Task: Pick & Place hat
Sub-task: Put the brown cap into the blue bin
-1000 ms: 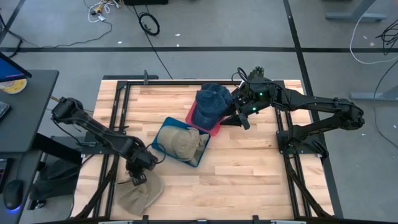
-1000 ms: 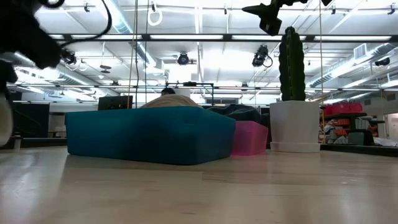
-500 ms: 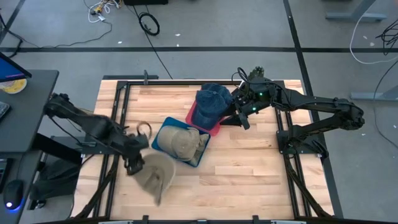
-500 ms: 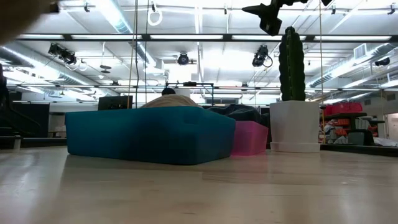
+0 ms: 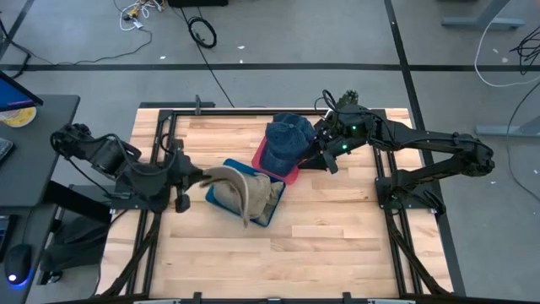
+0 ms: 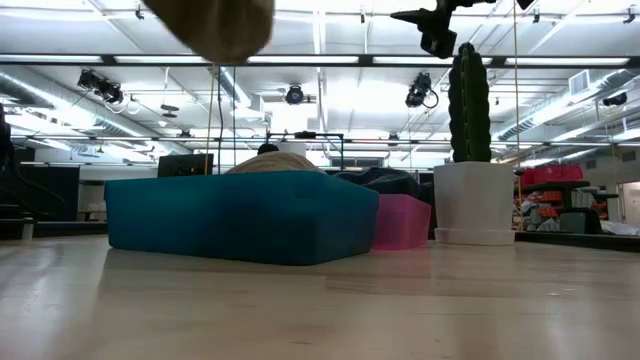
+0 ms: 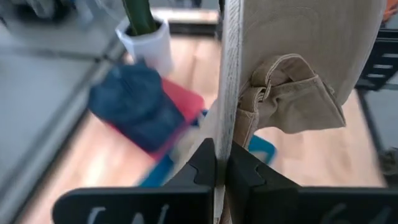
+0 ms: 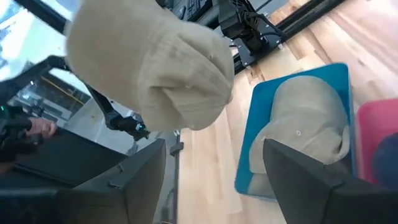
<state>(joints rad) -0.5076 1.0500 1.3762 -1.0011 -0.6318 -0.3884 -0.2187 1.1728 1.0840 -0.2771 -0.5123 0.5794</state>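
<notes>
A tan hat (image 5: pixel 229 187) hangs in the air over the left end of the blue bin (image 5: pixel 268 213), held by my left gripper (image 5: pixel 191 179), which is shut on it. The same hat (image 8: pixel 149 68) shows in the right wrist view and at the top of the low view (image 6: pixel 214 24). More tan hats (image 8: pixel 305 124) lie in the blue bin. Navy hats (image 5: pixel 287 135) sit piled in the pink bin (image 5: pixel 263 162). My right gripper (image 5: pixel 327 160) waits open beside the pink bin's right side, touching nothing. My left gripper pinches a thin edge of the tan hat (image 7: pixel 224 134) between its two fingers (image 7: pixel 202 165). The fingers come from the table's left, slanting a little downward. The hat stands out beyond the fingertips, lifted clear of the table and the bin, its crown and back strap (image 7: pixel 292 99) to one side.
A cactus in a white pot (image 6: pixel 470 150) stands near the table's far edge, behind the pink bin (image 6: pixel 405 222). Black frame rails (image 5: pixel 160 143) run along the table's left and right sides. Bare wood (image 5: pixel 337 228) lies near and right of the bins.
My left gripper has risen from the table's near left corner and swung toward the far edge and the blue bin, rolling its wrist and staying shut. The tan hat, which lay on the table, has been lifted clear and turned about, and now hangs over the bin's left end.
</notes>
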